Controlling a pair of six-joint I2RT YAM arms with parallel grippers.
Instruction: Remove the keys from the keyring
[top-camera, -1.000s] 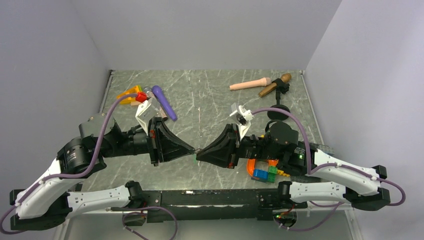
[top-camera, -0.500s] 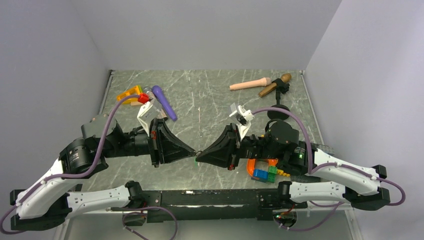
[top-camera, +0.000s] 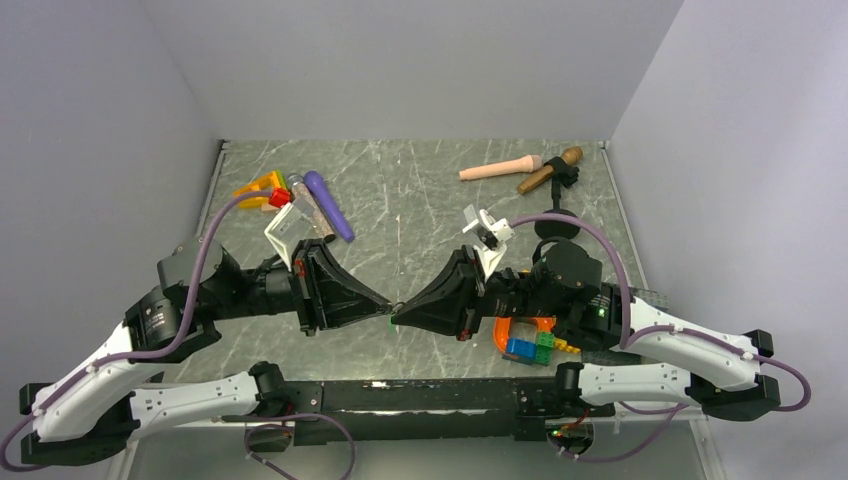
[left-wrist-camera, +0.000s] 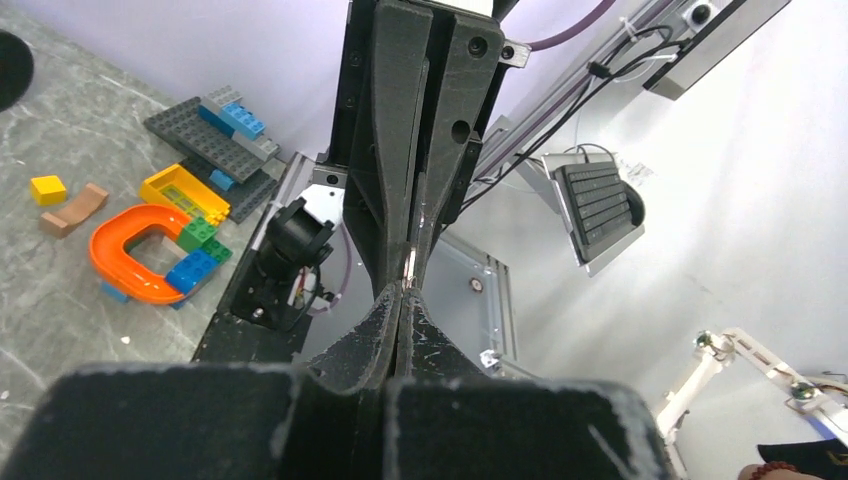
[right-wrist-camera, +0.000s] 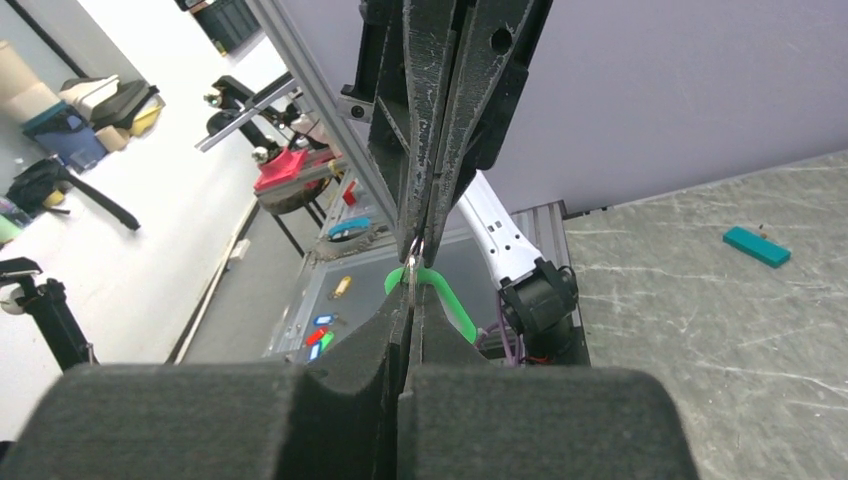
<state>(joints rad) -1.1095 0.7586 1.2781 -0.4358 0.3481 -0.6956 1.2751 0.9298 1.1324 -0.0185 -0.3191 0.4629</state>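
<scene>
Two claws (left-wrist-camera: 402, 298) (right-wrist-camera: 410, 305) tight on keyring (right-wrist-camera: 414, 250)

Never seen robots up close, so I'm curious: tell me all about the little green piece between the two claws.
The green key is a tiny bright strip, plastic-looking, curved as seen here. It hangs above the table from a thin metal ring, which the shut left gripper and right gripper pinch tip to tip.
</scene>
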